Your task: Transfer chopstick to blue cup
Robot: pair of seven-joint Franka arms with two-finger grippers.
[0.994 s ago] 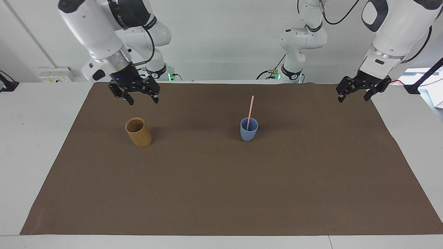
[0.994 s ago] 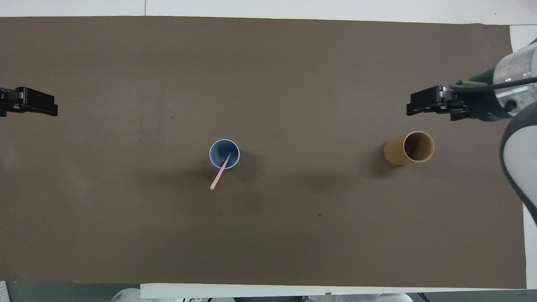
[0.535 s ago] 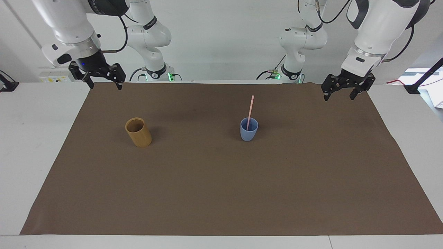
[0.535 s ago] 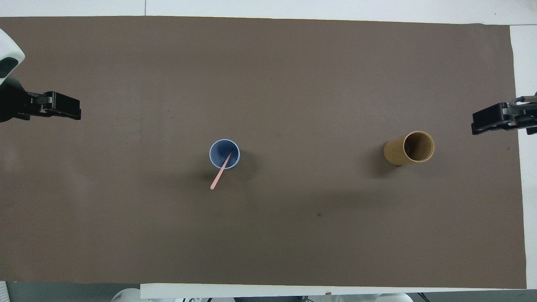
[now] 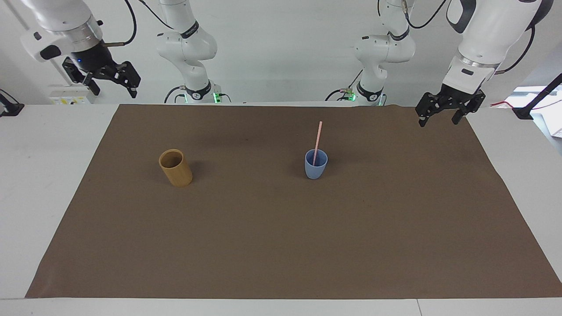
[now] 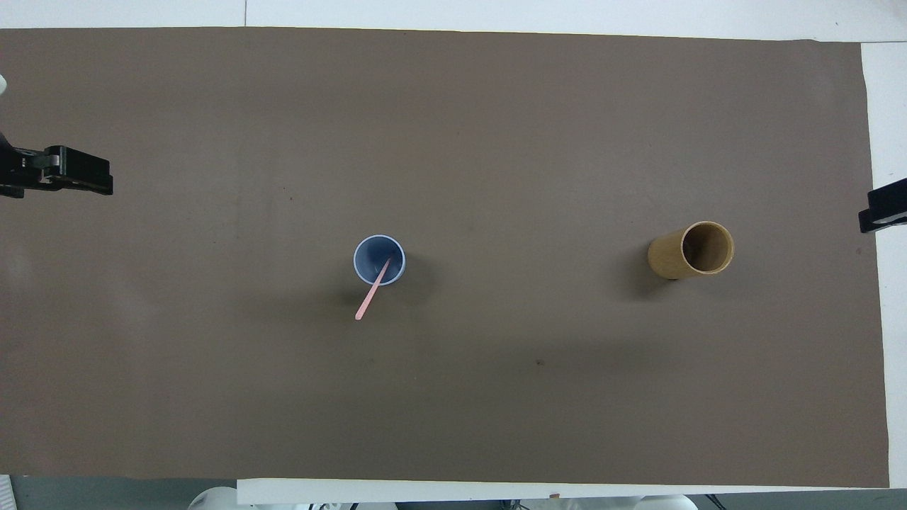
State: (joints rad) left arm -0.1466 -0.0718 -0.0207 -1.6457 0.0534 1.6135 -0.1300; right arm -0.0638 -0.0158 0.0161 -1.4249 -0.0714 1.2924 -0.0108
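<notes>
The blue cup [image 5: 315,164] [image 6: 379,260] stands upright near the middle of the brown mat. The pale pink chopstick [image 5: 318,138] [image 6: 370,297] stands in it, its top leaning toward the robots. My left gripper [image 5: 439,121] [image 6: 78,180] hangs open and empty over the mat's edge at the left arm's end. My right gripper [image 5: 113,89] [image 6: 886,209] is raised high over the mat's edge at the right arm's end, open and empty. Both are well apart from the cup.
A taller tan-brown cylindrical cup [image 5: 175,168] [image 6: 691,250] stands upright on the mat [image 5: 281,245] toward the right arm's end, with nothing in it. White tabletop [image 5: 39,175] borders the mat.
My right gripper has risen and drawn away from above the tan cup toward its end of the table. My left gripper has shifted slightly and lifted. Cup and chopstick have not moved.
</notes>
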